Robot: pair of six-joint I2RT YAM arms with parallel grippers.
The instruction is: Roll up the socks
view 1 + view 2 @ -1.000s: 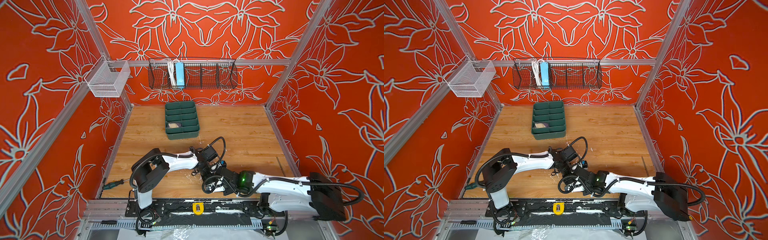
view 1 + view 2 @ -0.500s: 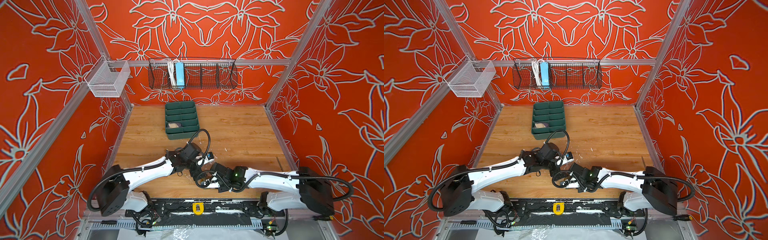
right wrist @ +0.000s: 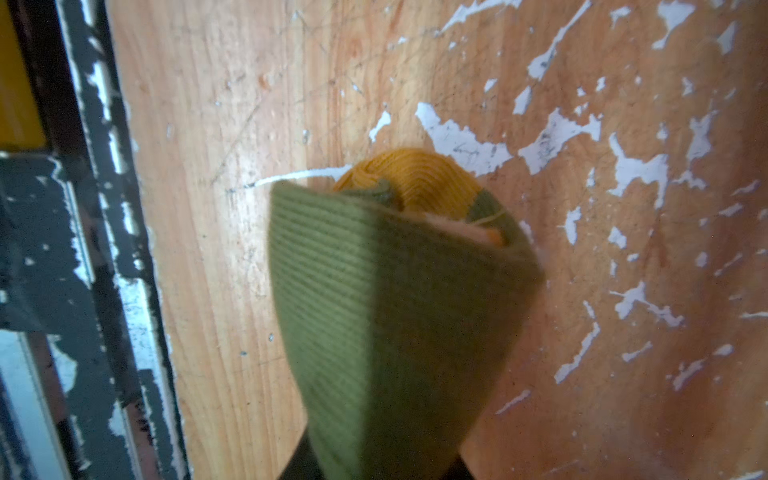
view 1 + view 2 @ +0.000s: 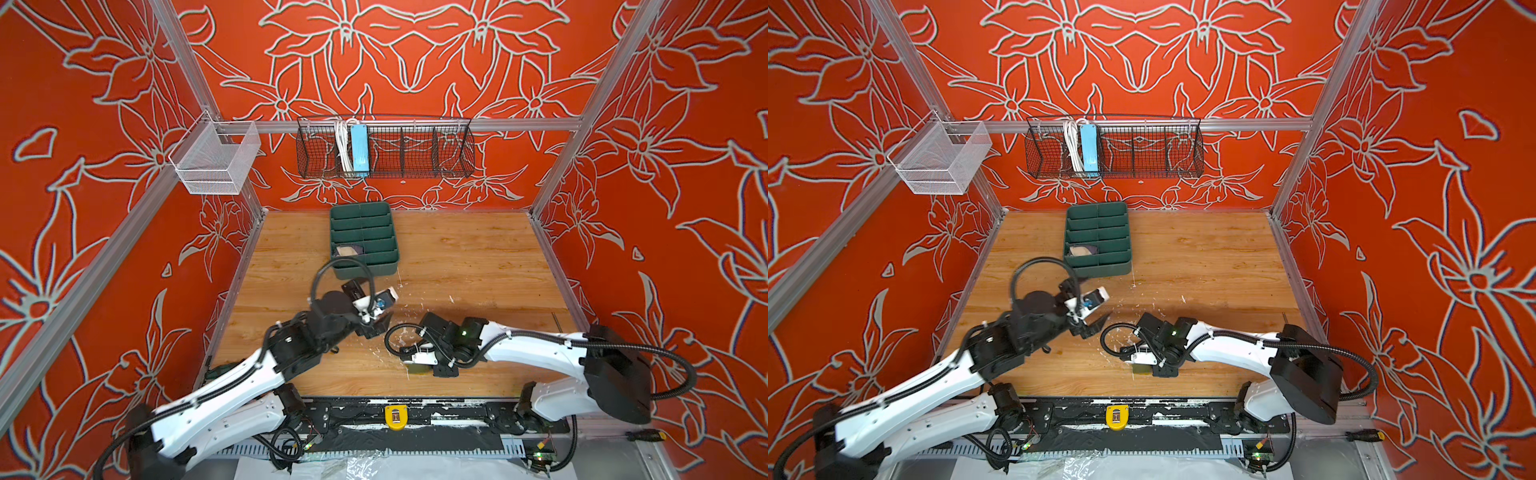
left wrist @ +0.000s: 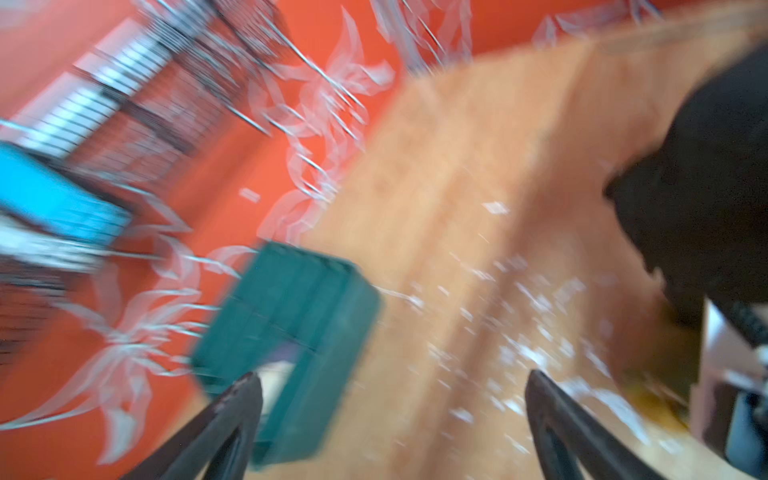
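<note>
Kept the olive sock (image 3: 395,291) pinched in the right gripper (image 4: 1148,362), jaws narrow on it, low at the table (image 4: 457,257) near the front edge. Not yet rolled into a bundle, mustard toe showing at its end. Pulled the left gripper (image 5: 392,395) away from that sock, close against it a second earlier; now spread wide and empty, a little farther in. Judged the roll unfinished and still a job for both arms. Farther back, found the other sock (image 4: 349,250), cream and purple, lying in a compartment of the green tray (image 4: 365,270). Probably staying near the front edge next, both grippers on the olive sock again.
</note>
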